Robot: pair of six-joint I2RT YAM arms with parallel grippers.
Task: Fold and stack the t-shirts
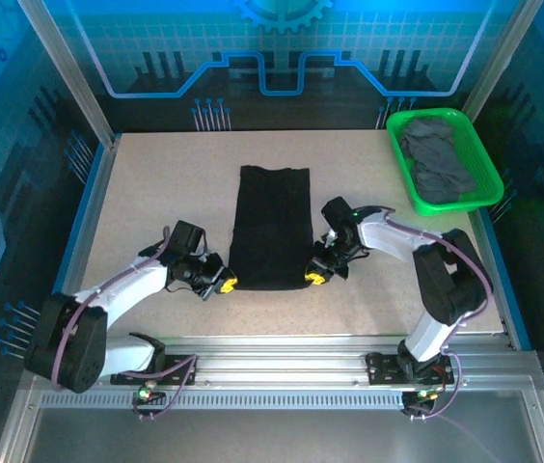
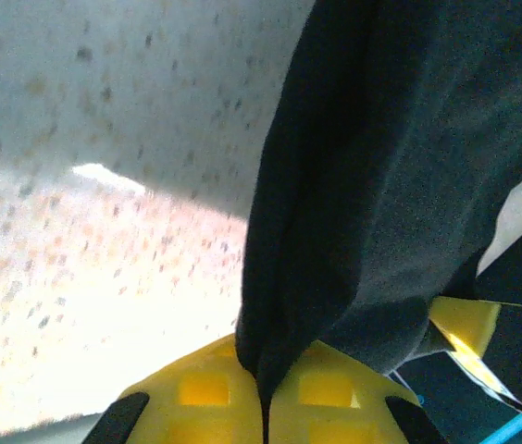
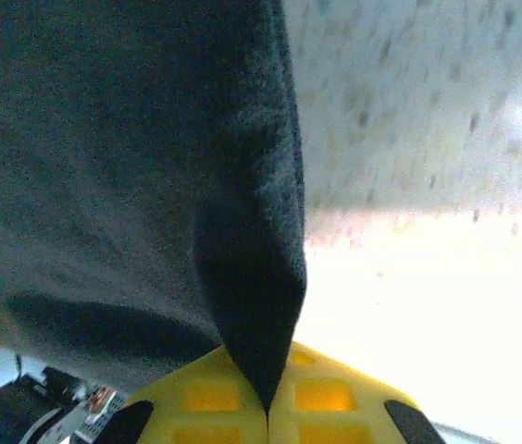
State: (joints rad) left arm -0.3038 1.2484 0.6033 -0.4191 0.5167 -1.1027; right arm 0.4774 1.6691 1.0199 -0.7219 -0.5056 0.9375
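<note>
While 2 arms reach in from the near edge, a speckled table (image 1: 156,193) carries a black t-shirt (image 1: 270,227) at its centre, lying flat as a long, narrow rectangle that runs from the far side toward the arms. At the far right corner of the table sits a bright green basket (image 1: 402,164), well apart from the black shirt, with a crumpled heap of dark grey t-shirts (image 1: 436,159) inside it.

The left gripper (image 1: 226,284) is at the near left corner of the black shirt, and the right gripper (image 1: 314,279) is at the near right corner. Seen from the left wrist, the left gripper (image 2: 263,388) has its 2 yellow fingers (image 2: 205,388) pressed together, a pinched edge of the black cloth (image 2: 409,185) rising from between them. From the right wrist, the right gripper (image 3: 267,388) is likewise clamped tight on a fold of the same shirt (image 3: 104,139), its yellow fingers (image 3: 326,393) meeting around the fabric above the pale tabletop.
</note>
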